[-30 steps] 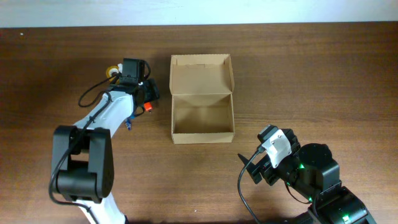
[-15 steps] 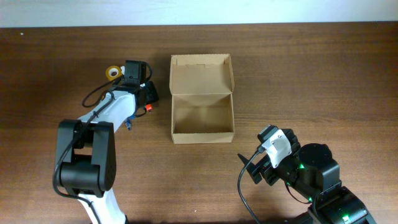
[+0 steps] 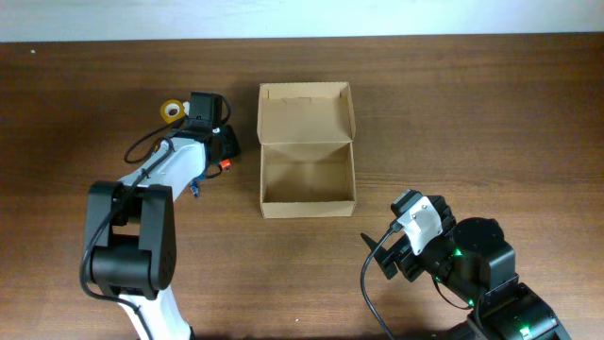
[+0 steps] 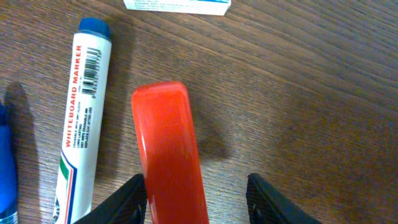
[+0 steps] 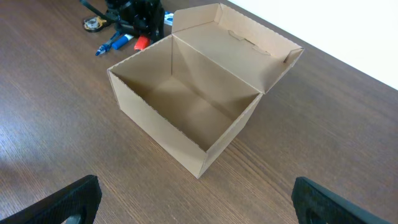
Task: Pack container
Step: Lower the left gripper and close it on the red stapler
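since a second ago my left arm [image 3: 165, 170] has swung slightly, uncovering the yellow tape roll [image 3: 171, 109]. my left gripper [image 4: 196, 193] is about half open, straddling the red item [image 4: 168, 162] on the bench [image 3: 472, 113]; the container [image 3: 307, 179] stands open to its right. i should centre first, one finger crowding the red side, then close without catching the whiteboard marker [image 4: 81, 118].

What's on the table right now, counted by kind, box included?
Cardboard box: 1
Yellow tape roll: 1
Whiteboard marker: 1
Red item, kind unclear: 1
Blue pen-like item, mostly out of frame: 1
White printed carton, only an edge showing: 1
Total: 6
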Controlling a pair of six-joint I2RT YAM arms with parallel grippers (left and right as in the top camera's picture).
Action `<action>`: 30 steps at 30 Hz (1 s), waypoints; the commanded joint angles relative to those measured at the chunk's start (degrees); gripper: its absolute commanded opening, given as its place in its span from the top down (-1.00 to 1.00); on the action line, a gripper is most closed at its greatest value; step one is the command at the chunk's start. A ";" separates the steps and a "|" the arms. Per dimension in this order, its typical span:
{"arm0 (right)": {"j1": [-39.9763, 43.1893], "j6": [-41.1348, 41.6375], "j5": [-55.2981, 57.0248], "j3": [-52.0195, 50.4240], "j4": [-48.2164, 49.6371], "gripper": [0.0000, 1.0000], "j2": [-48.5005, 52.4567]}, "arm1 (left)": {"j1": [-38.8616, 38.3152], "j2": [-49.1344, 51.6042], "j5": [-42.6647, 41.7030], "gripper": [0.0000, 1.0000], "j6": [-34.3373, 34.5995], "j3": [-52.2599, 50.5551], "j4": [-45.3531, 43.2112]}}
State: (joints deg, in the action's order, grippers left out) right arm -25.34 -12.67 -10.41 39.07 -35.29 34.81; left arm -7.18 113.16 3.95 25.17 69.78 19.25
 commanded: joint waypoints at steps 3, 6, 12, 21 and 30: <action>-0.48 -0.22 0.55 -0.24 0.15 -0.98 0.07 | 0.09 1.27 0.98 0.03 0.31 0.87 0.07; -0.48 -0.22 0.55 -0.24 0.15 -0.98 0.07 | 0.07 1.60 0.37 0.08 0.33 0.87 0.02; -0.48 -0.22 0.55 -0.24 0.15 -0.98 0.07 | 0.15 1.60 0.59 0.11 0.31 0.87 -0.11; -0.48 -0.22 0.55 -0.24 0.15 -0.99 0.07 | 0.15 2.45 0.59 0.24 0.31 0.87 0.92; -0.48 -0.22 0.55 -0.24 0.15 -0.98 0.07 | 0.15 2.45 0.52 0.70 0.33 0.87 0.96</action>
State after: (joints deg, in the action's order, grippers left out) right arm -25.34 -12.64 -10.41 39.07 -35.29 34.81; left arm -7.18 114.45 4.49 25.26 69.97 19.97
